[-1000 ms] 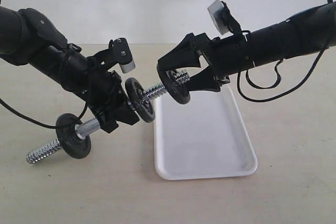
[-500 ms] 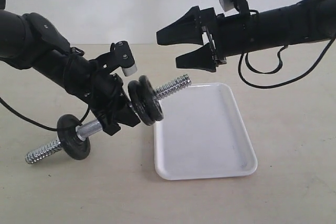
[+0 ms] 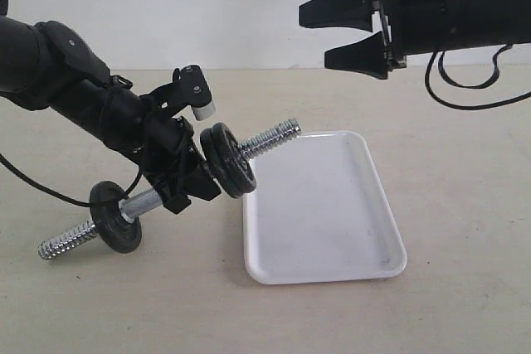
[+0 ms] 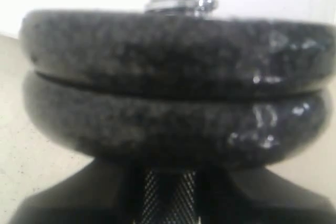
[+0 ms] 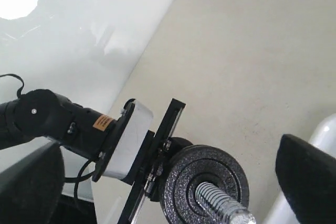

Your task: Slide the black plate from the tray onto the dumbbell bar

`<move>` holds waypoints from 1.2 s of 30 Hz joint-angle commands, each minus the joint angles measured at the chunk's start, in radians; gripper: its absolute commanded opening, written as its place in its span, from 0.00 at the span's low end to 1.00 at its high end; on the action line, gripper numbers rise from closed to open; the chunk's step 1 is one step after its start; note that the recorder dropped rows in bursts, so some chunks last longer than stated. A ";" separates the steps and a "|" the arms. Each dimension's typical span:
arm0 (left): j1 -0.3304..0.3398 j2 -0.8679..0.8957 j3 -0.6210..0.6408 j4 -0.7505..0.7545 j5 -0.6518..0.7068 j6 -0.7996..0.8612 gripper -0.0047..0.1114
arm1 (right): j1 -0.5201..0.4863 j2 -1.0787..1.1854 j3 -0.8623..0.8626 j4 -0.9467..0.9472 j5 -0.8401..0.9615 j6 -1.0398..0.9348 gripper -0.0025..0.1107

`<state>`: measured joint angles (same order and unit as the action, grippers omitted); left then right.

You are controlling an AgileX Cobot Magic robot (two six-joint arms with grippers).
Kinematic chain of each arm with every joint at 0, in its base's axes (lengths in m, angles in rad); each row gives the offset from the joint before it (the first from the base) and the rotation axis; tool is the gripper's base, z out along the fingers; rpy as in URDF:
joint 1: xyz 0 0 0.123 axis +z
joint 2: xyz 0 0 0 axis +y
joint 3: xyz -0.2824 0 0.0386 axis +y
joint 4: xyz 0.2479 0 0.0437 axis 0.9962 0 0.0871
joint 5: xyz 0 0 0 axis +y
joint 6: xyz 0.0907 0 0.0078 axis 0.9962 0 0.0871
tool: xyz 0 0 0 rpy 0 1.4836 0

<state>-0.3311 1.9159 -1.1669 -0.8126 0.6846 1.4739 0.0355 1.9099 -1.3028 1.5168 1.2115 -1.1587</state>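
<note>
Robot lab bench setup, by the look of it. Bare beige desk (image 3: 465, 205), plain white wall (image 3: 207, 6) across the top of the frame. Left arm (image 3: 75, 80) and right arm (image 3: 473, 14) are both black manipulators, with a bolted-on wrist camera (image 3: 202, 105) and a loose cable (image 3: 473, 109) hanging at upper right.

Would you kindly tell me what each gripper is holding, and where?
The left gripper clamps the dumbbell bar on its middle shaft, beside the stacked plates; the right gripper is open and empty.
</note>
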 commanded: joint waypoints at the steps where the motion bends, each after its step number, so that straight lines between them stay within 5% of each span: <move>1: 0.002 -0.055 -0.029 -0.115 -0.008 -0.083 0.08 | -0.048 -0.029 -0.006 0.003 0.010 -0.010 0.93; 21: 0.002 -0.130 -0.035 -0.300 -0.038 -0.265 0.08 | -0.055 -0.041 -0.006 -0.056 0.010 -0.003 0.93; 36: 0.024 -0.194 -0.035 -0.304 -0.084 -0.452 0.08 | -0.055 -0.041 -0.006 -0.105 0.010 0.004 0.93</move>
<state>-0.3085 1.7921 -1.1607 -0.9842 0.6246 1.0686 -0.0143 1.8832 -1.3028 1.4175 1.2115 -1.1590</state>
